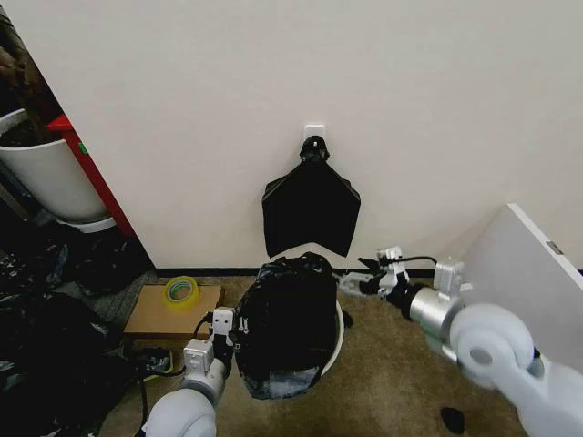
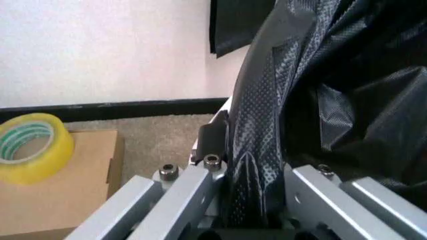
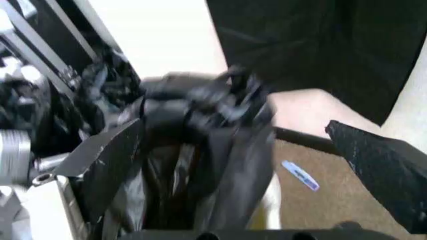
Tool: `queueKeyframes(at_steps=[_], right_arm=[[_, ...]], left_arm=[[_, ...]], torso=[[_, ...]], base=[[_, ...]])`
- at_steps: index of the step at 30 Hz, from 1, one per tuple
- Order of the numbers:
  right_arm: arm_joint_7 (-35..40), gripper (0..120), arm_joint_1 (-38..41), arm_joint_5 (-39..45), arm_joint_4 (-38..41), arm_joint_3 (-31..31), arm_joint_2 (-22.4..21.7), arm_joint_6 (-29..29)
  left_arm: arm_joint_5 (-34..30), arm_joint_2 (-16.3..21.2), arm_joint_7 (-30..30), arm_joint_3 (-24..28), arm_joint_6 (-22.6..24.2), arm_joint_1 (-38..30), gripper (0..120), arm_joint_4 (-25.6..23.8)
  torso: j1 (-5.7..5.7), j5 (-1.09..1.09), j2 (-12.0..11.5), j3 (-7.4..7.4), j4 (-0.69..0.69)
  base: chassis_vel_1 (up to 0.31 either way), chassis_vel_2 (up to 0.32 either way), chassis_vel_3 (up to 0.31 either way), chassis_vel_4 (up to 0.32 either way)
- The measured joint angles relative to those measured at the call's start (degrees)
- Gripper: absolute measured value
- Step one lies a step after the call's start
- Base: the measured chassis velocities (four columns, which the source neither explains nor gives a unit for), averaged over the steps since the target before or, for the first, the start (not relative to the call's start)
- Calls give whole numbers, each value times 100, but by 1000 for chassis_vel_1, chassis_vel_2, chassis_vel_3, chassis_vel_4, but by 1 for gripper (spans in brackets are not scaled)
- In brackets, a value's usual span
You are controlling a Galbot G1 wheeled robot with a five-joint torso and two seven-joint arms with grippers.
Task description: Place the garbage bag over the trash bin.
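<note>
Brownish carpet floor [image 1: 392, 364] running up to a white wall with a dark baseboard. Standing on it near the wall: a cream-white trash bin [image 1: 338, 339], draped in a black garbage bag [image 1: 287, 319]. Just to its left, lying flat: a cardboard box [image 1: 159, 319] with a roll of yellow tape [image 1: 180, 291] on top. Farther left: heaps of dark rumpled plastic [image 1: 46, 346] and a large white tub [image 1: 50, 177].

A plain white wall [image 1: 364, 91] with black baseboard [image 2: 113, 105] meets brown carpet [image 1: 392, 391].
</note>
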Motion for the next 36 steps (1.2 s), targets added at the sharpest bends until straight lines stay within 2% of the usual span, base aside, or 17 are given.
queueKeyframes(at_steps=[2,4,7,8,12,13,16,17,20,21,25,27,30,36], right_arm=[[-16,100,-367,-679,109,-81,209,-2],[-27,100,-442,-785,110,-94,256,-2],[-44,87,-648,-1046,63,-138,456,39],[-44,87,-648,-1046,63,-138,456,39],[21,66,-678,-1200,-101,-236,599,107],[21,66,-678,-1200,-101,-236,599,107],[120,53,-708,-1232,-143,-256,676,167],[120,53,-708,-1232,-143,-256,676,167],[212,38,-722,-1246,-142,-215,823,190],[212,38,-722,-1246,-142,-215,823,190],[273,19,-807,-1212,-109,-93,902,221],[280,16,-832,-1214,-99,-60,902,229],[284,2,-885,-1218,-86,32,902,257],[308,0,-916,-1226,-93,82,902,265]], left_arm=[[-4,-63,-15,22,0,-30,1,22],[-9,-72,-19,22,1,-32,1,24],[-48,-88,-31,6,10,-22,1,12],[-48,-88,-31,6,10,-22,1,12],[-60,-76,-34,-22,11,-11,1,-55],[-60,-76,-34,-22,11,-11,1,-55],[-67,-72,-34,-27,11,0,1,-76],[-67,-72,-34,-27,11,0,1,-76],[-76,-98,-33,-29,-7,14,1,-76],[-76,-98,-33,-29,-7,14,1,-76],[-212,-108,-33,-29,-91,-4,1,-45],[-259,-109,-34,-29,-105,-16,1,-36],[-362,-135,-71,-29,-117,-49,1,5],[-662,-156,-102,-48,-144,-54,1,5]], torso=[[0,0,0,0,0],[0,1,0,0,0],[0,0,0,0,0],[0,0,0,0,0],[0,1,0,0,1],[0,1,0,0,1],[0,0,0,0,1],[0,0,0,0,1],[0,0,0,0,1],[0,0,0,0,1],[0,1,0,0,2],[0,0,0,0,1],[0,1,0,0,1],[0,1,0,0,1]], base=[[0,0,0,0],[0,0,0,0],[0,0,0,0],[0,0,0,0],[0,0,0,0],[0,0,0,0],[0,0,0,0],[0,0,0,0],[0,0,0,0],[0,0,0,0],[0,0,0,0],[0,0,0,0],[0,0,0,0],[0,0,0,0]])
